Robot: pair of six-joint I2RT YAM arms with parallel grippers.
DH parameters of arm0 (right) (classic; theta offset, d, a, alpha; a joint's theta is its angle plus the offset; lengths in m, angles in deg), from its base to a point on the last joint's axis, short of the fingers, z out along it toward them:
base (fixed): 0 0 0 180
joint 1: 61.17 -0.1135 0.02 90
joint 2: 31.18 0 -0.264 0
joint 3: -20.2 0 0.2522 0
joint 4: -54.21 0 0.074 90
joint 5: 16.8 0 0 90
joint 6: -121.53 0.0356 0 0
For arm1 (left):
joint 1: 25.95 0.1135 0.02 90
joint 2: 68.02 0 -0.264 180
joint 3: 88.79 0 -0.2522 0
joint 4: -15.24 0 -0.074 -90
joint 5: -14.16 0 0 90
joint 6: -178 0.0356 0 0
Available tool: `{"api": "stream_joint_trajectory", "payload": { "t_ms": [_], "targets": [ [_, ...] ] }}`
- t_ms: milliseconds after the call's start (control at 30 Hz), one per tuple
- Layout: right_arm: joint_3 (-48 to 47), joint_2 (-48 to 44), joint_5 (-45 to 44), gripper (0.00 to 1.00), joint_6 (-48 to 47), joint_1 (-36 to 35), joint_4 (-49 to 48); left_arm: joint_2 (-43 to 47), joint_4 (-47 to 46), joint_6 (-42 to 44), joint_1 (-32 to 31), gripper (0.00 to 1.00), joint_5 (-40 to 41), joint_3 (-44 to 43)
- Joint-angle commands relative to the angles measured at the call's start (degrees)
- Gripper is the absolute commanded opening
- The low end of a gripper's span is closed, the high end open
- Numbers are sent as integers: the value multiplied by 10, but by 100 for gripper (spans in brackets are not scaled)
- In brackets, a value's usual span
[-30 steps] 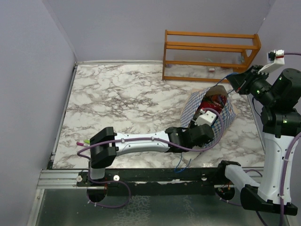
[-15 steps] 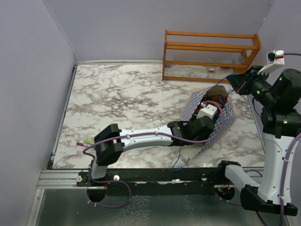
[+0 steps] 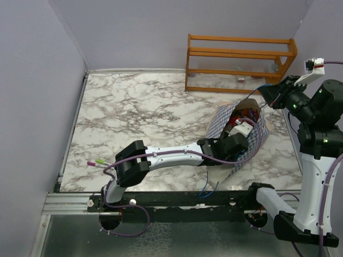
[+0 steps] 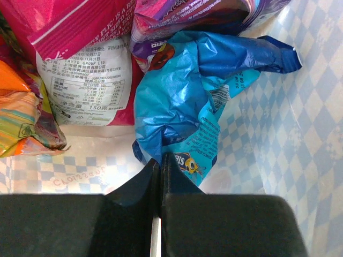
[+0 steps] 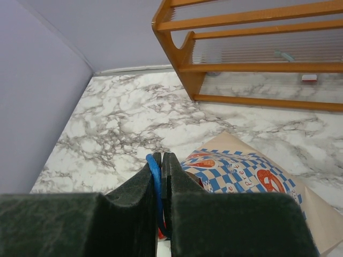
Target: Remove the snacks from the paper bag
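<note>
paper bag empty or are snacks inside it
Not empty: the left wrist view shows a blue chip bag, a red-pink packet and an orange wrapper lying inside the paper bag.

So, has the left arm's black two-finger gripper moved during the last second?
Yes. The left gripper has pushed deeper into the blue-and-white chequered paper bag, toward the orange wooden rack.

Blue chip bag [image 4: 177,101] & pink packet [image 4: 86,69] block ahead inside paper bag [image 4: 300,139]; rt wall side free
</note>
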Motion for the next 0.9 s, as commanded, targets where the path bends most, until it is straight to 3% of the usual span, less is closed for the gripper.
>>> {"api": "stream_joint_trajectory", "payload": {
  "t_ms": [0,400,667,867],
  "targets": [
    [-2,-28,-7,7,-12,1,-60,49,30,43,-2,0,-17,-47],
    [21,-61,-68,7,-38,1,-82,216,62,113,-2,0,-40,-64],
    [54,-71,-68,8,-34,1,-88,284,60,130,-3,0,-129,-152],
    [68,-77,-59,8,-30,1,-91,357,88,147,-2,0,-52,-200]
  ]
}}
